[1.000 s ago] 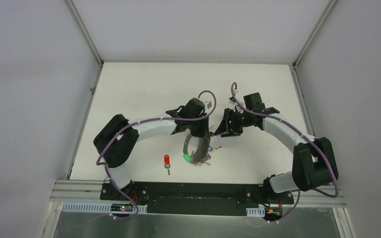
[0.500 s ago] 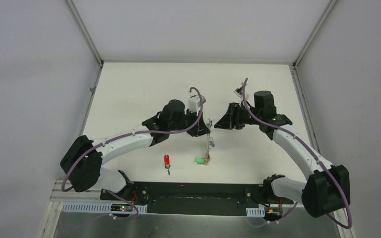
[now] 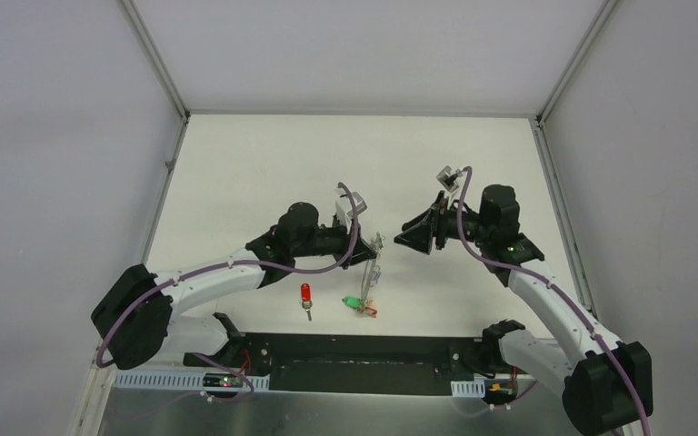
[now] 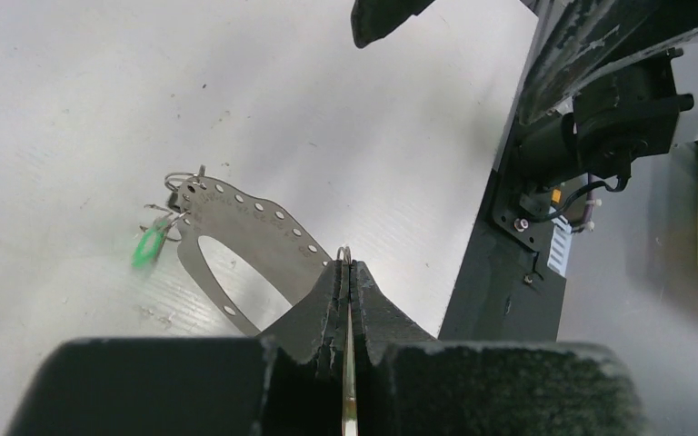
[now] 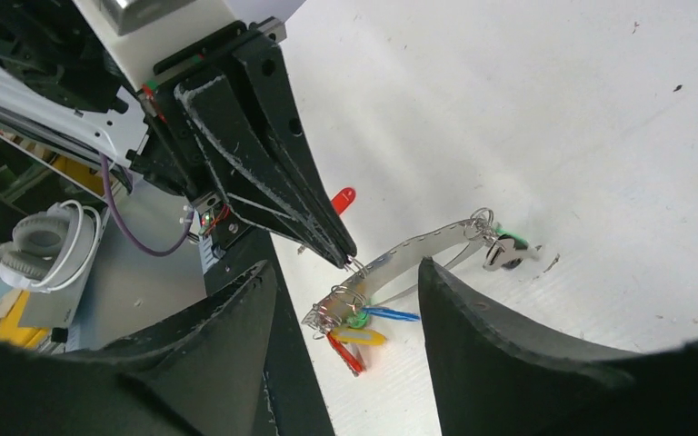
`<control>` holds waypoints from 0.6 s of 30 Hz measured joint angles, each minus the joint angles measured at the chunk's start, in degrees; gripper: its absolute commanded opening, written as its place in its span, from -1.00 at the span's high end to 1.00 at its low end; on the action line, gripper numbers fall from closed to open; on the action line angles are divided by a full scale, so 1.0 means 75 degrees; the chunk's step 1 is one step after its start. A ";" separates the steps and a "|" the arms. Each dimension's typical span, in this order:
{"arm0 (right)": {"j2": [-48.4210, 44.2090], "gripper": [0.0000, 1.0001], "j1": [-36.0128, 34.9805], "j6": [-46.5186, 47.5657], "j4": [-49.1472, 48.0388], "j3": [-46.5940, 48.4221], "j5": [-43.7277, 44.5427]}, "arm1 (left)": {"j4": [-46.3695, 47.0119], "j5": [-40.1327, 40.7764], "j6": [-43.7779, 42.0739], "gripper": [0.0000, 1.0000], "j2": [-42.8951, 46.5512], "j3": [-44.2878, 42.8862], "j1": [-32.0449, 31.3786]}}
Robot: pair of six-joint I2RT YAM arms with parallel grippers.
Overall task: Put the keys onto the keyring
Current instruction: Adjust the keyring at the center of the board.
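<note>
The keyring (image 4: 264,221) is a flat grey metal loop with small holes along it. My left gripper (image 4: 346,265) is shut on its rim and holds it (image 3: 373,272) up; in the top view it hangs edge-on from the gripper (image 3: 375,243). A green key (image 4: 150,245) hangs at its lower end, with blue (image 5: 391,314), yellow (image 5: 356,336) and red (image 5: 347,354) tags on small rings. A loose red key (image 3: 306,292) lies on the table left of the ring. My right gripper (image 3: 407,238) is open and empty, a little to the right of the ring, and faces it (image 5: 345,268).
The white table (image 3: 254,173) is walled by grey panels on three sides. The black base plate (image 3: 363,350) runs along the near edge, close under the hanging ring. A rack with headphones (image 5: 50,245) shows beyond the table edge.
The ring was lifted off the table by my left gripper and now hangs edge-on, nearer the front. My right gripper rose, with little move sideways.
</note>
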State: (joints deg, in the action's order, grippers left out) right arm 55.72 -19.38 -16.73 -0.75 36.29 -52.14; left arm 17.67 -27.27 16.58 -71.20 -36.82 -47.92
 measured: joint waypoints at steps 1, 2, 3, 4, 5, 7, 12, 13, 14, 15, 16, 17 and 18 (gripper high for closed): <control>-0.0012 -0.21 0.0000 0.0050 -0.0085 -0.0047 -0.0064 | 0.0003 0.0003 -0.0020 1.00 -0.0009 0.0029 0.0000; -0.0023 -0.22 0.0000 0.0096 -0.0152 -0.0117 -0.0122 | 0.0003 0.0006 -0.0029 1.00 -0.0035 0.0032 0.0000; -0.0032 -0.23 -0.0003 0.0131 -0.0245 -0.0207 -0.0172 | 0.0061 0.0009 -0.0055 1.00 -0.0085 0.0032 0.0000; -0.0038 -0.23 -0.0003 0.0172 -0.0329 -0.0309 -0.0216 | 0.0128 0.0015 -0.0076 1.00 -0.0152 0.0032 0.0000; -0.0038 -0.25 -0.0003 0.0189 -0.0385 -0.0391 -0.0256 | 0.0187 0.0017 -0.0085 1.00 -0.0221 0.0032 0.0000; -0.0038 -0.26 -0.0003 0.0251 -0.0519 -0.0606 -0.0332 | 0.0321 0.0029 -0.0096 1.00 -0.0399 0.0032 0.0000; -0.0038 -0.21 -0.0017 0.0303 -0.0941 -0.0979 -0.0361 | 0.0647 0.0050 -0.0105 1.00 -0.0857 0.0029 0.0000; -0.0035 -0.19 -0.0026 0.0303 -0.1151 -0.1122 -0.0356 | 0.0705 0.0047 -0.0105 1.00 -0.0953 0.0035 0.0000; -0.0035 -0.16 -0.0032 0.0300 -0.1282 -0.1227 -0.0356 | 0.0778 0.0044 -0.0105 1.00 -0.1011 0.0050 0.0000; -0.0035 -0.11 -0.0038 0.0300 -0.1478 -0.1384 -0.0358 | 0.0883 0.0038 -0.0111 1.00 -0.1061 0.0090 0.0000; -0.0035 -0.10 -0.0044 0.0297 -0.1644 -0.1542 -0.0367 | 0.1005 0.0026 -0.0117 1.00 -0.1084 0.0152 0.0000; -0.0035 -0.08 -0.0050 0.0303 -0.1784 -0.1682 -0.0373 | 0.1110 0.0012 -0.0128 1.00 -0.1096 0.0210 0.0000; -0.0035 -0.06 -0.0052 0.0306 -0.1900 -0.1798 -0.0379 | 0.1244 -0.0012 -0.0140 1.00 -0.1102 0.0280 -0.0003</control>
State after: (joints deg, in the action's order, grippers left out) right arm 55.46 -19.77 -14.44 -15.00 22.81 -54.98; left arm 27.00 -27.35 15.53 -79.46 -34.72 -47.94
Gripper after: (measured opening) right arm 0.557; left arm 0.008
